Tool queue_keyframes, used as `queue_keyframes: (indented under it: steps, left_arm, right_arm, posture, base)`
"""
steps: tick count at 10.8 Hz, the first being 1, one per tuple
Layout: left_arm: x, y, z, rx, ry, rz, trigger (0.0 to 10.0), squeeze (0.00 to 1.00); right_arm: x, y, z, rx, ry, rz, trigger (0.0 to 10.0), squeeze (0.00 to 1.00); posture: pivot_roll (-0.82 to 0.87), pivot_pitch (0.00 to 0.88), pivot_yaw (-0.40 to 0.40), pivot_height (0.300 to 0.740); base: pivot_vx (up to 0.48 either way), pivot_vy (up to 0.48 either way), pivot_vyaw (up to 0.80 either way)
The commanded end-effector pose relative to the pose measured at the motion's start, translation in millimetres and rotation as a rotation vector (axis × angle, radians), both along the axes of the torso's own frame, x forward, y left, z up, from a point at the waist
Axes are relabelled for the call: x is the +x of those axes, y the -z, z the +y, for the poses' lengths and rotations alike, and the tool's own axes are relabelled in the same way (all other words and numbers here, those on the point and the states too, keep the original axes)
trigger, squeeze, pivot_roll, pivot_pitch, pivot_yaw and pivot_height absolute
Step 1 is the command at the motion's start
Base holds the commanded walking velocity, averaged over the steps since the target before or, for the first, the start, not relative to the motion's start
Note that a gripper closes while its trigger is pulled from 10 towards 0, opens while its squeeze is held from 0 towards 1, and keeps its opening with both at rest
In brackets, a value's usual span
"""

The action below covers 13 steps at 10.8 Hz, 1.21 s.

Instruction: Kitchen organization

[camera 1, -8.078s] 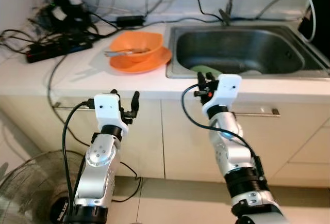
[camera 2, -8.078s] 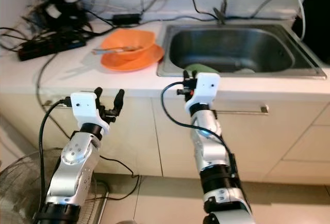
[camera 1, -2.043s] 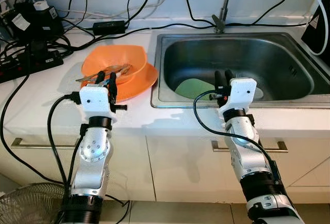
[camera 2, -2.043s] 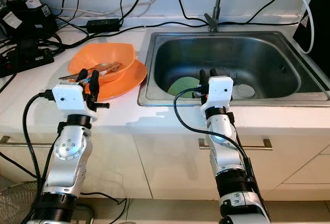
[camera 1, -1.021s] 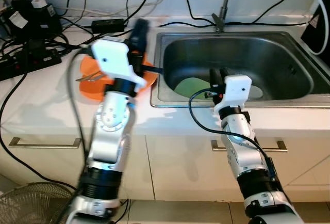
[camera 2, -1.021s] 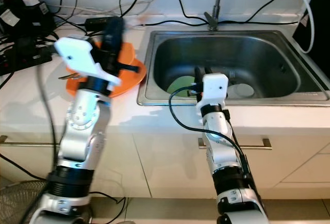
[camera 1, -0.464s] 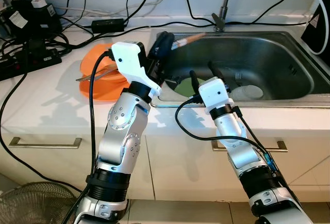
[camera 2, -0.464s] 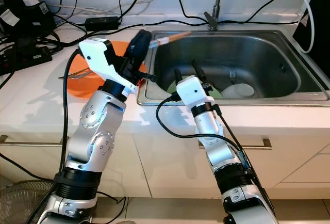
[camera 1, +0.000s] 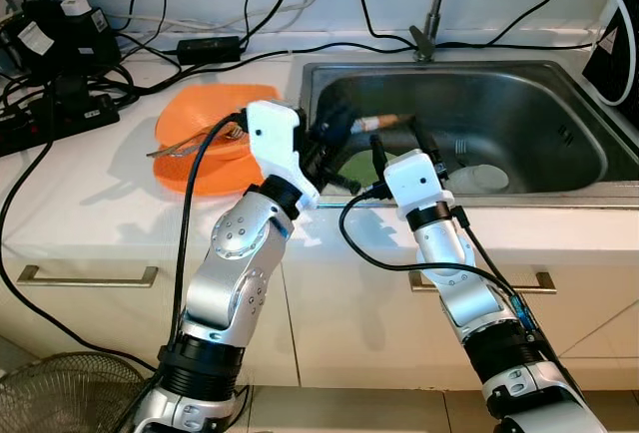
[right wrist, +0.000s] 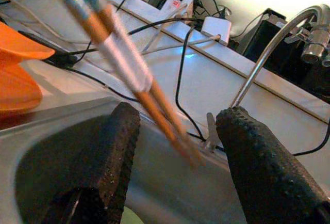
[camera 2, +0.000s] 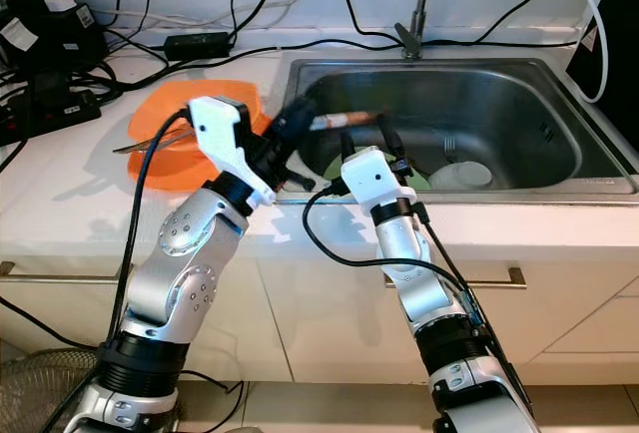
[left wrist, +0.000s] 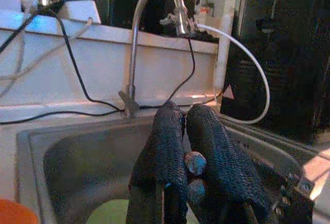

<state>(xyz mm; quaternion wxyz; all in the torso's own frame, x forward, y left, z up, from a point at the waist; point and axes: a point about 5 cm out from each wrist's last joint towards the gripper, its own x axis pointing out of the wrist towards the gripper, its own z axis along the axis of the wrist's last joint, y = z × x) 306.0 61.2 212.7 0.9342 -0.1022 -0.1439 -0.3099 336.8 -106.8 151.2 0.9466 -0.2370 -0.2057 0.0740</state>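
Note:
My left gripper point(camera 1: 335, 128) is shut on a pair of orange-tipped chopsticks point(camera 1: 379, 122) and holds them level over the left part of the steel sink point(camera 1: 559, 189). In the left wrist view the fingers point(left wrist: 165, 146) pinch the two round chopstick ends point(left wrist: 194, 175). Just to the right, my right gripper point(camera 1: 398, 140) stands open, and the chopsticks point(right wrist: 129, 64) pass close above the gap between its fingers point(right wrist: 116, 146). An orange bowl on an orange plate point(camera 1: 205, 169) sits on the counter to the left, with a utensil point(camera 1: 185, 144) lying in it.
A green plate point(camera 1: 357, 168) and a white dish point(camera 1: 481, 179) lie in the sink basin. The tap point(camera 1: 431, 14) rises behind it. Power strips and tangled cables point(camera 1: 60, 64) crowd the back left of the counter. A fan point(camera 1: 60, 398) stands on the floor.
My left arm has lifted the chopsticks out of the orange bowl, swung right over the sink and lowered them. The right gripper has turned left to meet them.

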Motion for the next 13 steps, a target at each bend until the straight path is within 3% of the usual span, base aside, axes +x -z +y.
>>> queue_keyframes:
  steps: [1, 7, 8, 13]
  left_arm:
    - [-3.8, -2.0, -1.8, 0.014, 0.022, -0.008, 10.0, 0.00]
    - [-8.8, 3.0, -7.0, 0.057, 0.085, 0.016, 10.0, 0.00]
    - [-9.1, 3.4, -7.1, 0.064, 0.087, 0.017, 10.0, 0.00]
    - [-6.2, 4.7, -6.6, 0.084, 0.060, 0.012, 10.0, 0.00]
  right_arm:
    - [2.9, -4.0, 3.3, -0.013, -0.004, -0.011, 10.0, 0.00]
    - [2.9, -3.0, 6.8, -0.010, -0.017, -0.006, 10.0, 0.00]
    - [2.8, -3.2, 7.5, -0.011, -0.022, -0.008, 0.0, 0.00]
    - [2.8, -3.1, 8.4, -0.007, -0.031, -0.007, 0.0, 0.00]
  posture:
    - [0.12, 0.000, 0.050, 0.740]
    - [0.12, 0.000, 0.049, 0.740]
    - [0.12, 0.000, 0.049, 0.740]
    - [0.12, 0.000, 0.049, 0.740]
  base:
    - [0.000, 0.000, 0.00]
    - [0.000, 0.000, 0.00]
    - [0.000, 0.000, 0.00]
    - [0.000, 0.000, 0.00]
